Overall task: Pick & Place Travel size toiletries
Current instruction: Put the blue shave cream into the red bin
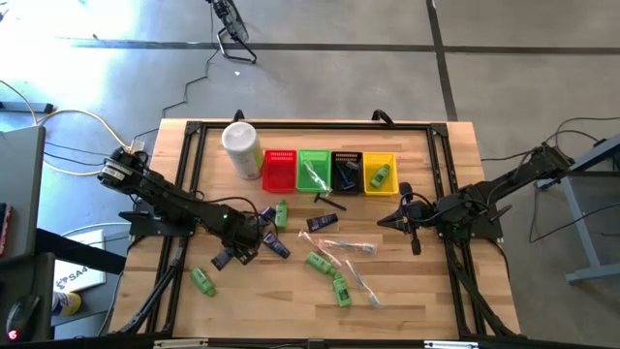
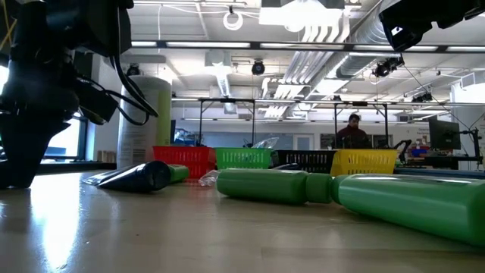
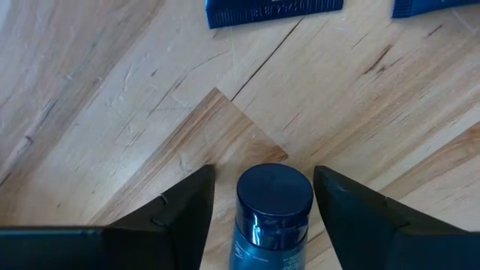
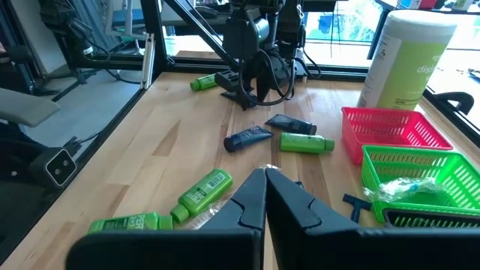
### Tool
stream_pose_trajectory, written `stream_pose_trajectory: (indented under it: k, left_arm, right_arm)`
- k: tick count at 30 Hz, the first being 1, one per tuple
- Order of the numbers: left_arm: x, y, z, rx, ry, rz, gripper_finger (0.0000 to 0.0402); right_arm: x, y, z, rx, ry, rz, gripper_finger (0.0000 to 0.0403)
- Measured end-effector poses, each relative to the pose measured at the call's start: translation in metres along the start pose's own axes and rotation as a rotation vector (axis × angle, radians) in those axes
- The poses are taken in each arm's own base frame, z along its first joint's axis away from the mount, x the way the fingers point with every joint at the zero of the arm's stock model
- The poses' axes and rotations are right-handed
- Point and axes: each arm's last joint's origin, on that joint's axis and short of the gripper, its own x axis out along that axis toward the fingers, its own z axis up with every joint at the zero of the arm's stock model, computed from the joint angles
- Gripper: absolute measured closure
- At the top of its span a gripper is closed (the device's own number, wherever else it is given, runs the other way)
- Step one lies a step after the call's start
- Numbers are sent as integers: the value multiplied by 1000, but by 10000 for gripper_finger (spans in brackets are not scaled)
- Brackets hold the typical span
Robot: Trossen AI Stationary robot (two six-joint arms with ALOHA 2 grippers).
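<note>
My left gripper (image 1: pixel 247 242) is open and low over the table's left half. Its fingers (image 3: pixel 187 214) stand on either side of a dark blue tube's capped end (image 3: pixel 274 199) with a gap on both sides; the tube lies flat on the wood. Other dark tubes (image 1: pixel 325 222) (image 1: pixel 225 258), green mini bottles (image 1: pixel 320 262) (image 1: pixel 201 281) (image 1: pixel 281 213) and clear wrapped sticks (image 1: pixel 339 242) lie scattered mid-table. A razor (image 1: pixel 325 197) lies near the baskets. My right gripper (image 1: pixel 402 218) (image 4: pixel 264 195) is shut and holds nothing, hovering right of the pile.
Red (image 1: pixel 279 170), green (image 1: pixel 313 170), black (image 1: pixel 346 170) and yellow (image 1: pixel 379 173) baskets stand in a row at the far side; the yellow one holds a green bottle. A tall white canister (image 1: pixel 242 148) stands left of them. A person shows far behind the table (image 2: pixel 353 130).
</note>
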Motion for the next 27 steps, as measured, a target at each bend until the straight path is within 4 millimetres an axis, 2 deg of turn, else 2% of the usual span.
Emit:
stream_pose_trajectory:
  k: [20,27]
  left_arm:
    - [0,0,0,0,0,-2,259]
    - [0,0,0,0,0,-2,264]
  right_arm:
    - [0,0,0,0,0,0,401]
    - [0,0,0,0,0,0,401]
